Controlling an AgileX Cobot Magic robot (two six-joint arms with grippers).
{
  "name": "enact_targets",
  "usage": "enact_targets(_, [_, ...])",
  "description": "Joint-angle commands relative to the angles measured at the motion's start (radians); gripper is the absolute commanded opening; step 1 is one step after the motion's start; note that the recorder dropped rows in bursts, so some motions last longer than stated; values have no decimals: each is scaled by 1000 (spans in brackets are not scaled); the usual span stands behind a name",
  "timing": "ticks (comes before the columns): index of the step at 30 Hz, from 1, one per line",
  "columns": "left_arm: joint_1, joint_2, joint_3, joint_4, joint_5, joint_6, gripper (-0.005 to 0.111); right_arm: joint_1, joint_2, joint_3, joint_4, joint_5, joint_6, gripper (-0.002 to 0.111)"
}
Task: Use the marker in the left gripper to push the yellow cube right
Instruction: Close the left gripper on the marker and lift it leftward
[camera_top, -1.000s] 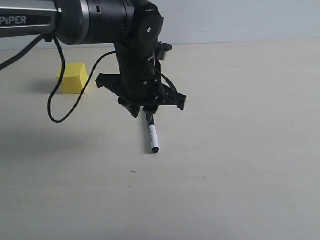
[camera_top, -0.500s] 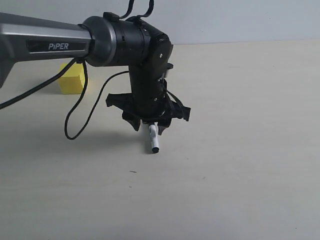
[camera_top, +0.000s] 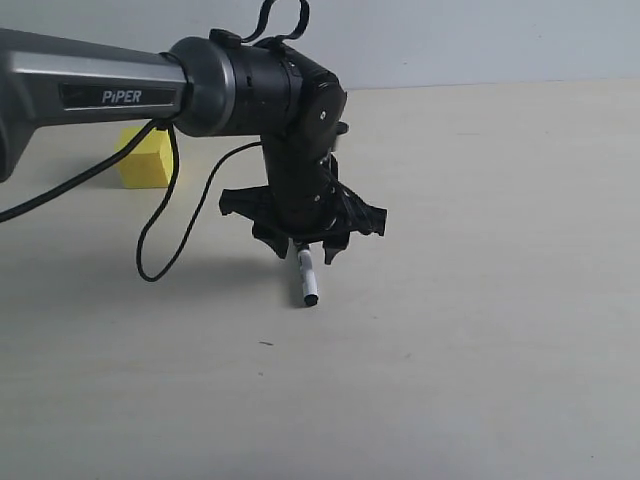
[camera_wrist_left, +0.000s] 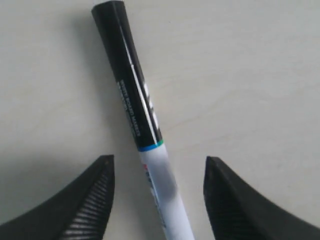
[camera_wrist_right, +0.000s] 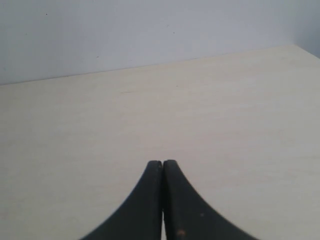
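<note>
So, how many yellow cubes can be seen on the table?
1. The yellow cube sits far left in the exterior view, partly behind the arm, which may hide others.

Table (camera_top: 500, 350), marker (camera_top: 306, 278) seemingly flat, yellow cube (camera_top: 143, 165)

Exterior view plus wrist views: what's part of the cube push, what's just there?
Job: marker, lying on the table, unheld, between the fingers of the open left gripper; yellow cube, far left.
Not in use: right gripper, shut on nothing; table.
</note>
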Motion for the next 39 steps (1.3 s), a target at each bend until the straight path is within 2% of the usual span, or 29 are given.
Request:
enact_targets(1, [2, 19, -6, -1, 1, -8, 54, -4, -6, 4, 0, -4, 0, 0])
enact_targets(9, [2, 27, -6, -4, 18, -8, 54, -4, -6, 4, 0, -4, 0, 0])
enact_targets(14, [2, 46, -6, -8, 81, 20, 54, -4, -6, 4, 0, -2, 0, 0])
enact_targets(15, [2, 49, -6, -8, 90, 22, 51, -4, -6, 4, 0, -2, 0, 0])
enact_targets(16, [2, 50, -6, -8, 90, 22, 48, -4, -6, 4, 0, -2, 0, 0])
enact_targets(19, [2, 51, -6, -8, 88, 51, 5, -4, -6, 4, 0, -2, 0, 0])
enact_targets(20, [2, 49, -6, -10, 88, 95, 0, -4, -6, 4, 0, -2, 0, 0])
enact_targets(27, [2, -108, -6, 26, 166, 279, 0, -4, -6, 4, 0, -2, 0, 0])
enact_targets(31, [2, -287, 20, 157, 245, 283, 0, -4, -6, 4, 0, -2, 0, 0])
enact_targets(34, [5, -415, 91, 347, 268, 281, 0, -4, -6, 4, 0, -2, 0, 0])
enact_targets(37, [38, -516, 151, 458, 268, 281, 0, -4, -6, 4, 0, -2, 0, 0])
enact_targets(39, [98, -569, 186, 474, 268, 281, 0, -4, -6, 4, 0, -2, 0, 0])
